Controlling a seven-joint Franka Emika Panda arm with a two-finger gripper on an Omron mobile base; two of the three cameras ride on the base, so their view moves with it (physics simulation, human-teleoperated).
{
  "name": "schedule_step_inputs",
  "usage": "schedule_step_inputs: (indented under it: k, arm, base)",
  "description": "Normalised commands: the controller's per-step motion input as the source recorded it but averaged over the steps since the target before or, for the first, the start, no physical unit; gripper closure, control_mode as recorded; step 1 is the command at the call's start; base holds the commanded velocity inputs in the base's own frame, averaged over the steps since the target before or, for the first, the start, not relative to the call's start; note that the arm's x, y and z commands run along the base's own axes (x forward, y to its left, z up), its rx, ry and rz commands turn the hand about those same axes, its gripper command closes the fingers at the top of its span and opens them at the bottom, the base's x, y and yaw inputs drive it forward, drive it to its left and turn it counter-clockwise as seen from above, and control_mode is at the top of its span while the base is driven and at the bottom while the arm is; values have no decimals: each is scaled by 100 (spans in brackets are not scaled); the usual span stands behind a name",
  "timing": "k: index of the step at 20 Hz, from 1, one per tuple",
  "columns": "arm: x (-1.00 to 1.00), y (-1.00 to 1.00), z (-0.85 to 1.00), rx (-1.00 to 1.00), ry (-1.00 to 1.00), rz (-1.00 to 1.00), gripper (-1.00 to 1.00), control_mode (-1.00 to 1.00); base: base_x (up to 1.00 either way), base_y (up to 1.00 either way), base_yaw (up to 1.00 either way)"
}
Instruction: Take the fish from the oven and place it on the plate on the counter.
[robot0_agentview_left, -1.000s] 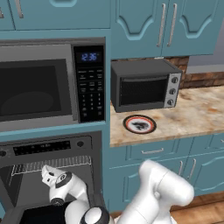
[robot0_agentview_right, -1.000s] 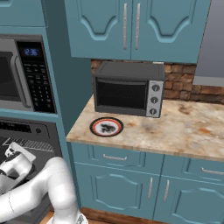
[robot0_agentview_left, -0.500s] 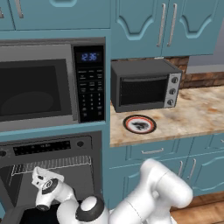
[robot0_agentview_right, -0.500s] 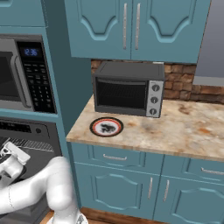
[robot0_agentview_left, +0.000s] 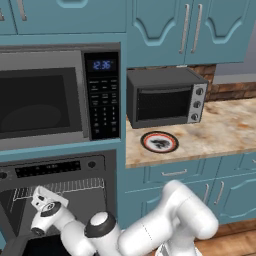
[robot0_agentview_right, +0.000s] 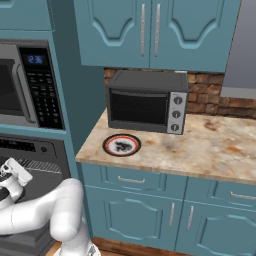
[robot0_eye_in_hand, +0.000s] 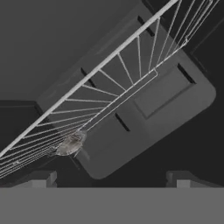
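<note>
A white robot arm reaches low into the open oven (robot0_agentview_left: 60, 172) of a teal kitchen, its gripper (robot0_eye_in_hand: 111, 177) spread wide and holding nothing, the 2 dark fingertips (robot0_eye_in_hand: 41, 178) rising well apart at the bottom of the hand view. In that view a small pale fish (robot0_eye_in_hand: 70, 143) lies on the wire rack (robot0_eye_in_hand: 118, 83) inside the dark oven cavity, near the rack's thin far bar and above the left fingertip, clear of both fingers. From the left base view the hand (robot0_agentview_left: 47, 212) sits just in front of the rack's wires, below the oven's control strip; the right base view catches the same hand (robot0_agentview_right: 12, 175) at the far left edge. Above the oven hangs a built-in microwave (robot0_agentview_left: 50, 97) with a lit blue clock on its keypad panel. To the right, the marbled beige counter (robot0_agentview_left: 225, 130) carries a small black toaster oven (robot0_agentview_left: 165, 97) set against a brick backsplash, and just in front of it, near the counter's left end, rests the round plate (robot0_agentview_left: 159, 142) with a red-orange rim and dark centre motif, also seen from the other side (robot0_agentview_right: 121, 145). Teal cabinets (robot0_agentview_right: 150, 30) run above the counter and teal drawers below it.
</note>
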Motion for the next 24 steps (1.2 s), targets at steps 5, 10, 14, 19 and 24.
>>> schedule_step_inputs:
  k: [5, 10, 14, 19, 24]
  arm:
    - [7, -24, -100, 19, -8, -6, -100, -100]
    - [0, -12, -100, 13, -17, -5, -100, -100]
    - [-3, -20, -100, 14, -31, -4, -100, -100]
    - [-41, -18, -100, 13, -22, -4, -100, -100]
    - [-45, -7, -100, 10, -3, -1, -100, -100]
  base:
    - [0, 0, 0]
    - [0, 0, 0]
    - [0, 0, 0]
    - [0, 0, 0]
    - [0, 0, 0]
